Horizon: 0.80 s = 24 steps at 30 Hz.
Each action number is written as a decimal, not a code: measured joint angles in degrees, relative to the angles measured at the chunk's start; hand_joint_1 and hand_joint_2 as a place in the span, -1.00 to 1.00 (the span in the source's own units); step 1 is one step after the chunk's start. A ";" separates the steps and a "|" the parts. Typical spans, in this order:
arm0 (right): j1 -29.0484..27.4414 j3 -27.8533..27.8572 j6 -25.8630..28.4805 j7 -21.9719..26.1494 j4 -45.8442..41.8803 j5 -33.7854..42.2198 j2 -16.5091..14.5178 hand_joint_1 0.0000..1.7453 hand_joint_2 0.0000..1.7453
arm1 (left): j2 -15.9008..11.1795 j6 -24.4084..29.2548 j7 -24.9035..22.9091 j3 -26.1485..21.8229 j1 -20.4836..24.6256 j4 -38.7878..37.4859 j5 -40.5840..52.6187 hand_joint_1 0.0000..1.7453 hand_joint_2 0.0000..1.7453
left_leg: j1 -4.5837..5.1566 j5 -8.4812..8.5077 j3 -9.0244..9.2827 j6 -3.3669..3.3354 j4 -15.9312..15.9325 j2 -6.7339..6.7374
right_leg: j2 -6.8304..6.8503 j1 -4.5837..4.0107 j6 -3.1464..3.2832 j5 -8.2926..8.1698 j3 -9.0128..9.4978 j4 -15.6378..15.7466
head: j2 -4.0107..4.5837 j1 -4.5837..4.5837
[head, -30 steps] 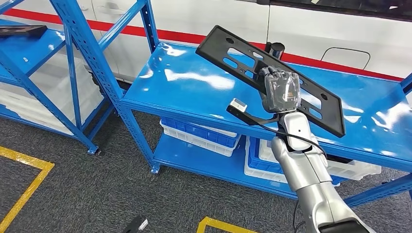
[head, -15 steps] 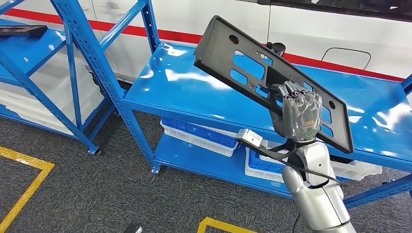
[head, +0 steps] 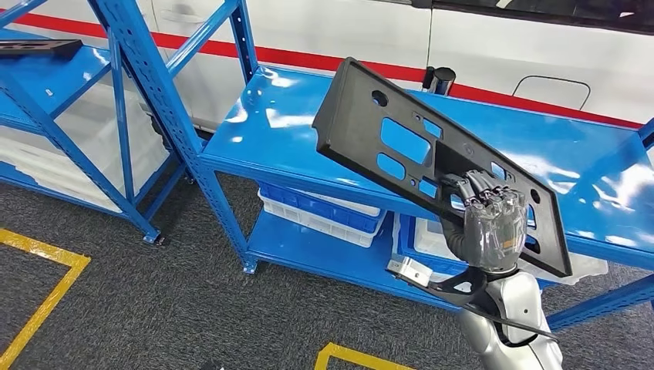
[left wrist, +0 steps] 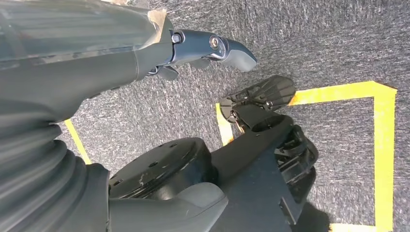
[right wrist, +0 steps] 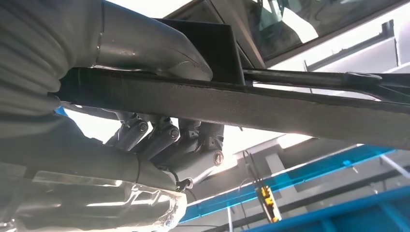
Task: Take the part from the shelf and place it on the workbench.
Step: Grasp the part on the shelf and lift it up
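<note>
While right hand (head: 493, 231) fingers (right wrist: 164, 140) clamp it, flat black slotted part (head: 401, 139) tilts above glossy blue shelf (head: 293, 131).

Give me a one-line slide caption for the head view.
Right robot hand grips long black perforated plastic panel, tilted above glossy blue metal shelf.

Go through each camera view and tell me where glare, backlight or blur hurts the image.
Head view: sharp overall, with white glare patches on the glossy blue shelf; the black part in the right hand reads clearly. Right wrist view: strong backlight leaves the part nearly a silhouette, and the nearest hand cover is soft. Left wrist view: even light, crisp carpet, but the left hand close to the lens is blurred.
</note>
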<state>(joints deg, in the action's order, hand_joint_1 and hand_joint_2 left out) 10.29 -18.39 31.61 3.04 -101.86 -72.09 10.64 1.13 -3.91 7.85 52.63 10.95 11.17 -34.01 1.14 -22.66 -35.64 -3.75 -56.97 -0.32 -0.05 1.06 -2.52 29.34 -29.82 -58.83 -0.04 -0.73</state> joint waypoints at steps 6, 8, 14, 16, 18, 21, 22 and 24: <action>-1.54 -0.22 1.10 0.63 -0.83 0.70 -0.02 1.00 1.00 | 0.25 0.36 0.67 0.00 -0.12 0.01 0.29 -1.00 1.00 | -0.40 -2.32 -1.67 2.00 -3.07 -0.11 | 0.12 0.32 2.18 -1.70 -0.19 2.00 | 0.00 -0.02; -2.25 -0.32 1.49 0.86 -1.17 0.75 -0.02 1.00 1.00 | 0.31 0.37 0.98 0.00 -0.14 0.02 0.28 -1.00 1.00 | -0.95 -7.57 -4.06 2.94 -9.86 0.03 | 0.26 0.39 2.96 -2.51 -1.00 1.98 | 0.00 -0.18; -3.74 -0.96 1.76 1.18 -1.47 0.89 -0.02 1.00 1.00 | 0.49 0.44 1.93 -0.14 -0.11 0.06 0.20 -1.00 1.00 | -2.18 -7.46 2.37 3.89 -7.09 0.13 | 0.27 0.21 2.33 -4.27 -3.17 1.71 | 0.00 -0.23; -3.75 -1.05 1.80 1.20 -1.71 1.03 -0.01 1.00 1.00 | 0.59 0.52 2.02 -0.20 -0.06 0.13 0.18 -1.00 1.00 | -1.98 -6.22 6.13 3.42 -1.21 0.00 | 0.28 0.12 1.62 -4.74 -3.35 1.72 | 0.00 -0.15; -3.83 -1.15 1.88 1.31 -1.88 1.21 -0.01 1.00 1.00 | 0.70 0.72 2.07 -0.29 -0.08 0.19 0.05 -1.00 1.00 | -1.50 -5.79 6.25 2.71 -0.34 -0.12 | 0.32 0.13 0.73 -5.33 -3.54 1.86 | 0.00 -0.09; -4.23 -1.42 2.02 1.59 -2.08 1.47 0.10 1.00 1.00 | 0.90 0.90 2.26 -0.41 -0.06 0.29 -0.13 -1.00 1.00 | -1.49 -4.31 5.24 0.99 0.53 0.11 | 0.29 0.09 0.21 -3.79 -5.05 0.01 | 0.00 -0.01; -4.34 -1.51 2.07 1.68 -2.13 1.54 0.18 1.00 1.00 | 0.95 0.91 2.36 -0.49 -0.05 0.32 -0.13 -1.00 1.00 | -1.49 -3.68 4.67 0.46 0.73 0.22 | 0.27 0.06 0.55 -1.69 -6.18 -2.57 | 0.00 0.07; -4.62 -1.69 2.12 1.79 -2.15 1.66 0.31 1.00 1.00 | 1.01 0.95 2.58 -0.82 -0.08 0.33 -0.15 -1.00 1.00 | -1.18 -2.60 3.18 -0.08 0.71 0.31 | 0.23 0.09 1.17 3.15 -8.77 -10.29 | 0.00 0.25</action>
<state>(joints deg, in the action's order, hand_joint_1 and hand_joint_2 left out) 5.67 -20.09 33.73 4.83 -104.02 -70.43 10.96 2.14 -2.96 10.43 51.81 10.87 11.50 -34.16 -0.03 -25.26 -32.45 -3.83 -56.26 -0.01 0.18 1.15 -1.35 32.48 -38.60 -69.12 -0.04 -0.48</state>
